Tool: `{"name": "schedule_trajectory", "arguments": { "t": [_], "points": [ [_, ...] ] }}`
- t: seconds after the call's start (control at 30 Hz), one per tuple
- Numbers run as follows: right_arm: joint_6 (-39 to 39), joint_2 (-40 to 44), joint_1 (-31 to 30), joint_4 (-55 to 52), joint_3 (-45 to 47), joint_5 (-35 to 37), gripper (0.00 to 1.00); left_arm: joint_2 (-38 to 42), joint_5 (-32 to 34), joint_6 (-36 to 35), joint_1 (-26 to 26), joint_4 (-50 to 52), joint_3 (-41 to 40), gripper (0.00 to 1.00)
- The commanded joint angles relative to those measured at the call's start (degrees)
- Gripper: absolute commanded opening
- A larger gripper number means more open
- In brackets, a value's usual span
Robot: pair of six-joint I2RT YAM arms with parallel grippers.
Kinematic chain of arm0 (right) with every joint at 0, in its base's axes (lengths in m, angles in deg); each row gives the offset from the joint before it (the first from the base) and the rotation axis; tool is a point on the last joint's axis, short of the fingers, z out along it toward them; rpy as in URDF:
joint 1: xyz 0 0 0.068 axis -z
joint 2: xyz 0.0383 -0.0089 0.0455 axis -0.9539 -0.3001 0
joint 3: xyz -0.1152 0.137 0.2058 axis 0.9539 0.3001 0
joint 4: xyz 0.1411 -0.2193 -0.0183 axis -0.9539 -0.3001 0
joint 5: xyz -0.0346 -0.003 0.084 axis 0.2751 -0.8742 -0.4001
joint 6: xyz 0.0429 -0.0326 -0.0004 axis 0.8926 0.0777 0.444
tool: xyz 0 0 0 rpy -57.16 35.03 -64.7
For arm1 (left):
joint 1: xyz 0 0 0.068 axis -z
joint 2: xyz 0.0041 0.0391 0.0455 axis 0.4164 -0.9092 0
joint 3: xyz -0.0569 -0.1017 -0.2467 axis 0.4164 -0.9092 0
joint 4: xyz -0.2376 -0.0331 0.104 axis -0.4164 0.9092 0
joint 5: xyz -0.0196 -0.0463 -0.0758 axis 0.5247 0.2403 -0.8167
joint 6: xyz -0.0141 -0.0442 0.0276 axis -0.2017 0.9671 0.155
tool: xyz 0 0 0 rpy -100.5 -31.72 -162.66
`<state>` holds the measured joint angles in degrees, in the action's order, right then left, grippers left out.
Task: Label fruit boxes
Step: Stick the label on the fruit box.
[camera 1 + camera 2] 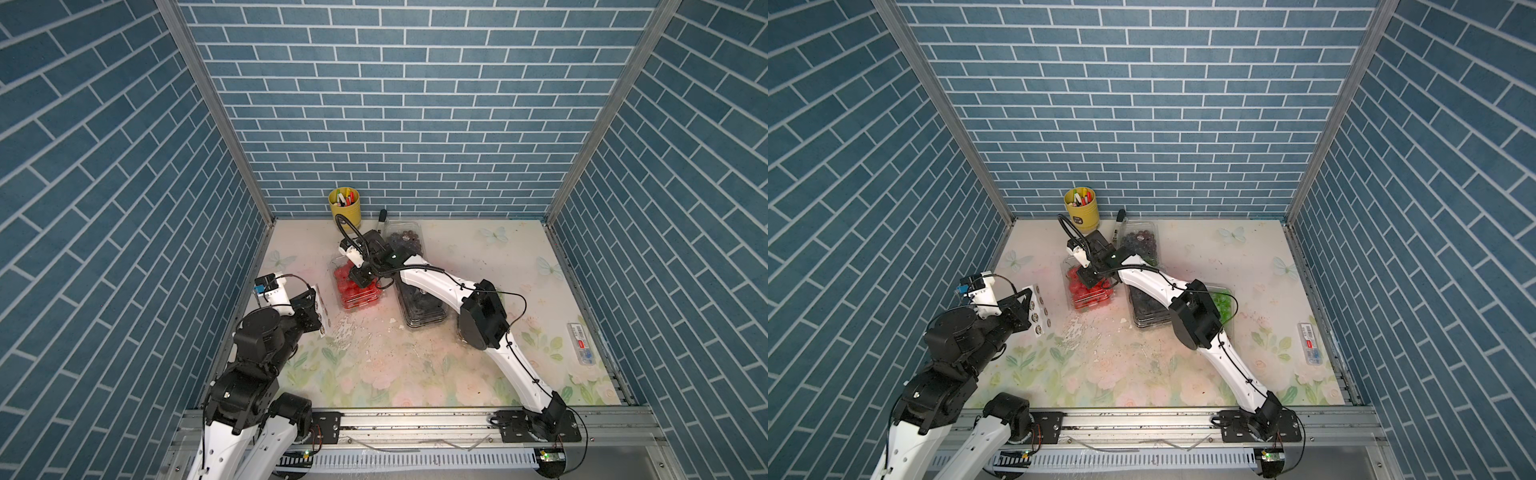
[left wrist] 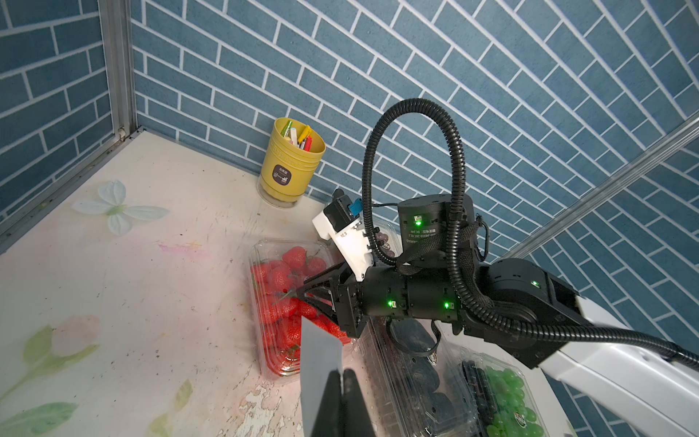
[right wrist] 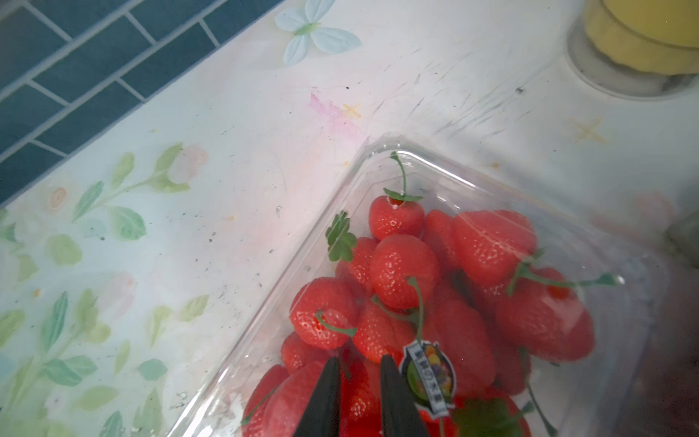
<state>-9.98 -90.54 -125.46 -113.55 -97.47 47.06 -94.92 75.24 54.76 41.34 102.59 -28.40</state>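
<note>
In both top views the strawberry box (image 1: 353, 297) sits left of centre, with the right gripper (image 1: 360, 281) low over its lid. Left wrist: the left gripper (image 2: 342, 378) is clamped on the sticker sheet (image 2: 319, 348). Right wrist: the jaws are slightly apart and empty, and the round sticker (image 3: 429, 378) hugs one finger (image 3: 397, 401), so it may peel off with it.

The right arm (image 1: 432, 282) reaches far forward, fingers (image 3: 321, 401) slightly parted; the left arm (image 1: 257, 340) sits folded back, fingers (image 2: 355, 408) clamped.
</note>
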Motion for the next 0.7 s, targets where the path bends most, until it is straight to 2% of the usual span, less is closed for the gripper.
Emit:
{"name": "schedule_trajectory", "arguments": {
  "t": [0.0,0.13,0.43,0.67],
  "points": [
    [1.7,-1.3,0.8,-2.8,-1.3,-7.2,0.22,-0.2,-0.3,-0.8,-0.4,-0.9,0.3,0.0],
    [3.0,2.1,1.5,1.7,3.1,-9.1,0.22,-0.2,-0.2,-0.8,-0.5,-0.8,0.3,0.0],
    [3.8,8.0,2.2,7.0,8.5,-3.3,0.19,-0.2,-0.3,-0.8,-0.4,-0.9,0.1,0.0],
    [5.0,6.6,2.9,7.8,7.5,-0.4,0.0,-0.1,-0.1,-0.9,-0.4,-0.9,0.0,0.0]
  ]
}}
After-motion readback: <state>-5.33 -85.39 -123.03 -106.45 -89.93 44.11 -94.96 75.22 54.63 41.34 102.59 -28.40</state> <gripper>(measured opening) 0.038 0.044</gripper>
